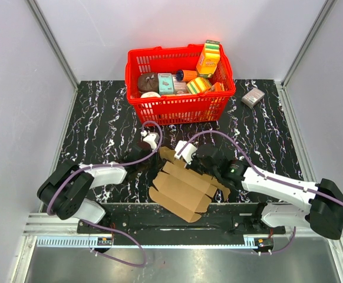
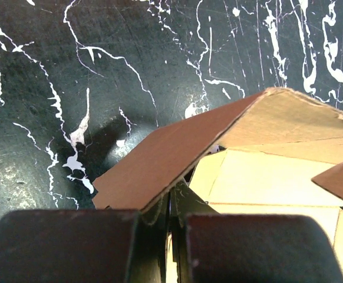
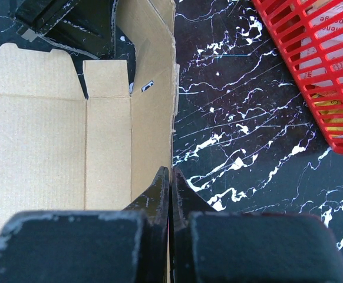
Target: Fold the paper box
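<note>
Top external view: a black, white-veined marble-pattern table (image 1: 101,118) is carrying everything. A red plastic mesh basket (image 1: 177,107) of colourful printed packages is sitting at the far side.

The plain brown kraft cardboard paper box (image 1: 180,188), a flat die-cut sheet with flaps and creases, is lying at the near edge between the two arms. Its far flaps are standing up off the surface.

Left wrist view: the left gripper (image 2: 171,215) is clenching a raised flap, and the card is running down between its fingers.

Right wrist view: the right gripper (image 3: 170,188) is closing fully on the sheet's right-hand edge. It appears to be pinching that edge, though the contact is hard to confirm.

Handling judgement: the sheet is looking light and thin, stiff across its panels and hinging readily at the creases. It is probably sliding easily on the glossy top. Best holds are flap edges close to a crease, with one arm anchoring. Hard pinches are risking crumpled or torn edges.
</note>
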{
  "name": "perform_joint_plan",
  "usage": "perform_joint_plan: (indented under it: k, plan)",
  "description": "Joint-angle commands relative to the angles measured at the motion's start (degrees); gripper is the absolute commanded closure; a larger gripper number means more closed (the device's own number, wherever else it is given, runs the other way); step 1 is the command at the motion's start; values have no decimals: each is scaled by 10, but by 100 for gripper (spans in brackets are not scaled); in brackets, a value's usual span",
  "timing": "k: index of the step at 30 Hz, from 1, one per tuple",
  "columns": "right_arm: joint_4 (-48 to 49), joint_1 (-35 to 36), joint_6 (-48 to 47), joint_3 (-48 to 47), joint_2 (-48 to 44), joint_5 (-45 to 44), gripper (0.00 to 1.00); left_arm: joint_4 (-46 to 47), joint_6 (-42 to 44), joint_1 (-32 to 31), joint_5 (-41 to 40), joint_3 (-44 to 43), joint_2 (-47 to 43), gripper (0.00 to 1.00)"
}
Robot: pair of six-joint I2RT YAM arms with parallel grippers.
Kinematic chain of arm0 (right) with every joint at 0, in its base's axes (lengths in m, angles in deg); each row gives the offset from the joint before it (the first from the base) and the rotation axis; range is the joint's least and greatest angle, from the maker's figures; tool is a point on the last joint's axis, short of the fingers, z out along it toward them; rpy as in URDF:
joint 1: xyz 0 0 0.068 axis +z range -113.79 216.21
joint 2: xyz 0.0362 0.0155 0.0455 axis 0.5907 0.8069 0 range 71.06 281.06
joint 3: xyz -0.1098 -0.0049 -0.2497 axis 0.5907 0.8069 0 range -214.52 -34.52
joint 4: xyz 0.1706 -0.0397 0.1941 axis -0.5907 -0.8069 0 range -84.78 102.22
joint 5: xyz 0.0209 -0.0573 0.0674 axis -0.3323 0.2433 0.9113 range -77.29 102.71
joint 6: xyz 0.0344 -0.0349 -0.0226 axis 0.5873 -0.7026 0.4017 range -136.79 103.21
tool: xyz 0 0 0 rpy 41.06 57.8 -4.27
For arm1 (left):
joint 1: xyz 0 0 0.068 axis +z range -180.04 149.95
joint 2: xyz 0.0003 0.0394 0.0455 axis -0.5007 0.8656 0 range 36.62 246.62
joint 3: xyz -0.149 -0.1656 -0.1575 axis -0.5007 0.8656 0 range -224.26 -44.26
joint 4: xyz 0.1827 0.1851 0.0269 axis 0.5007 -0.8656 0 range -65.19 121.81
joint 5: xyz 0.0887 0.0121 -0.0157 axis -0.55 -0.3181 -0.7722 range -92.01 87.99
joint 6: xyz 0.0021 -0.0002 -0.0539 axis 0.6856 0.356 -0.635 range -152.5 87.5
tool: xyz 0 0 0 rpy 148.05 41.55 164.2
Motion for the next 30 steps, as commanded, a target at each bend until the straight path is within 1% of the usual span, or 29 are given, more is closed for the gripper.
perform_joint_plan:
  k: [1, 12, 18, 24, 30]
  plan:
    - [27, 6, -13, -4, 5, -7, 100, 38, 4, -4, 14, 0, -20, 100]
    - [31, 7, -22, -4, 14, -4, 100, 93, 10, -9, 63, 27, -33, 100]
    - [38, 8, -27, 4, 11, -2, 100, 107, 11, -15, 77, 34, -40, 100]
    - [24, 6, -29, 1, 14, 0, 100, 135, 2, -19, 85, 51, -48, 100]
    - [16, 7, -33, 1, 16, 10, 100, 138, 1, -25, 87, 54, -49, 100]
